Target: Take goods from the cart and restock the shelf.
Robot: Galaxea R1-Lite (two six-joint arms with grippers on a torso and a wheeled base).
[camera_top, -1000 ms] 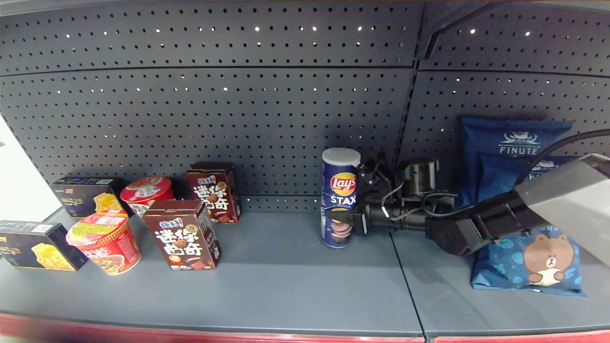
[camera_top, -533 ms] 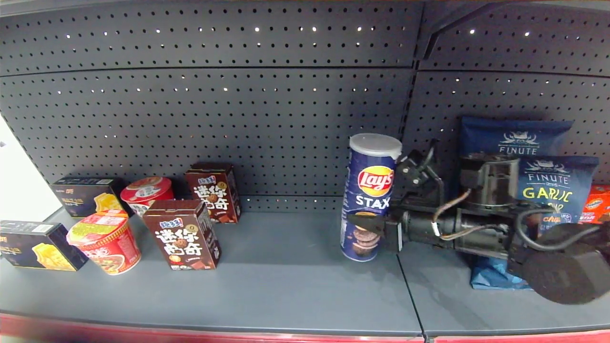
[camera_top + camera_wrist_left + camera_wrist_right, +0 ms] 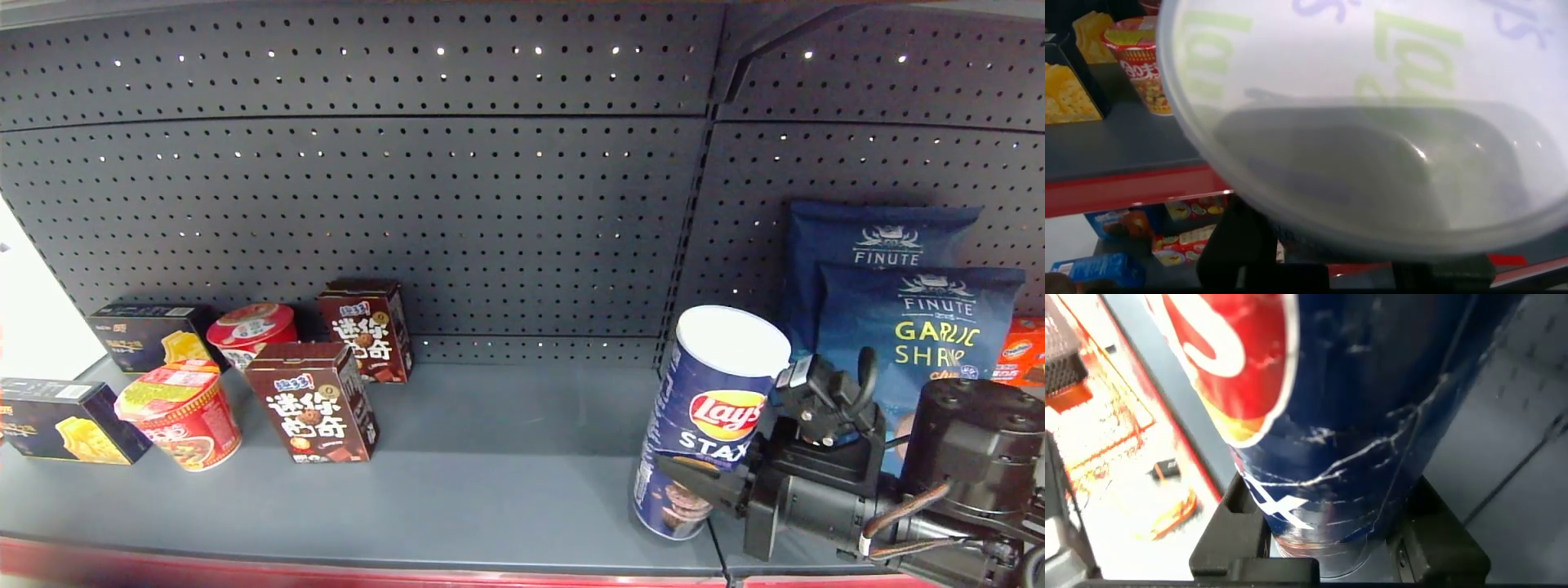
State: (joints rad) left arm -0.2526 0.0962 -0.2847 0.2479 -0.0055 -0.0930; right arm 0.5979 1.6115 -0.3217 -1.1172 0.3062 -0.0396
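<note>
The right pincer (image 3: pixel 682 482) is closed around the lower part of the chips can (image 3: pixel 718 384), with one dark finger (image 3: pixel 694 478) across its front. In the right wrist view the can (image 3: pixel 1372 416) sits firmly between the two jaws. The can is tilted, with its white lid leaning toward the blue snack bags (image 3: pixel 922 327). Its base is low over the shelf (image 3: pixel 490 474), very near the red front lip (image 3: pixel 326 567). I cannot tell if the base already touches the board. I judge the step in hand is to stand this can on the shelf. To do it well, the wrist should first bring the can upright. Then it should carry the can deeper, away from the lip, into the free space beside the bags. The base should rest flat before the jaws open. If it is released while tilted so close to the edge, the tall can will probably tip or roll off.
</note>
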